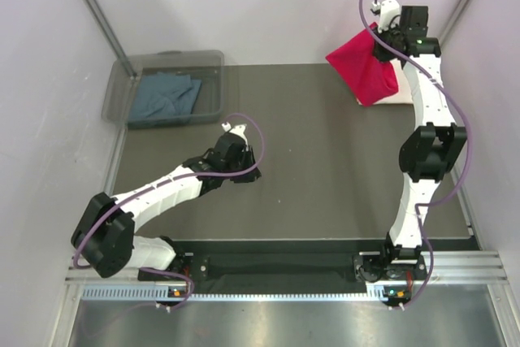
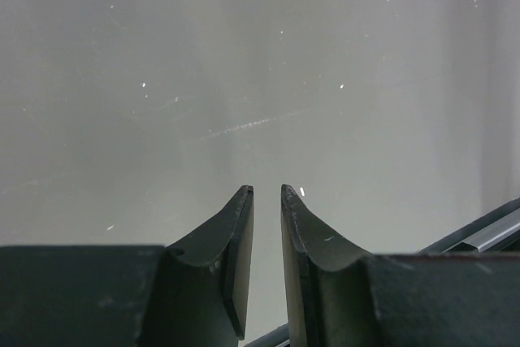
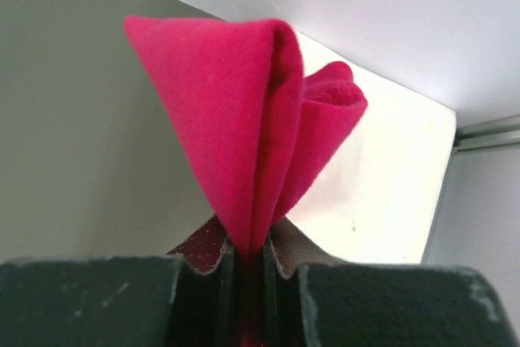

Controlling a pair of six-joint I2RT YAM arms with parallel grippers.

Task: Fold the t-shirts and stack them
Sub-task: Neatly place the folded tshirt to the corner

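My right gripper is shut on a fold of the bright red t-shirt, which hangs bunched at the table's far right corner. Under it lies the cream-white t-shirt, a flat folded rectangle. The slate blue-grey t-shirt lies crumpled inside the clear bin at the far left. My left gripper hovers low over the middle-left of the table, jaws slightly apart with nothing between them.
The clear plastic bin stands at the back left against the wall. Grey walls close in the table on three sides. A metal rail runs along the near edge between the arm bases.
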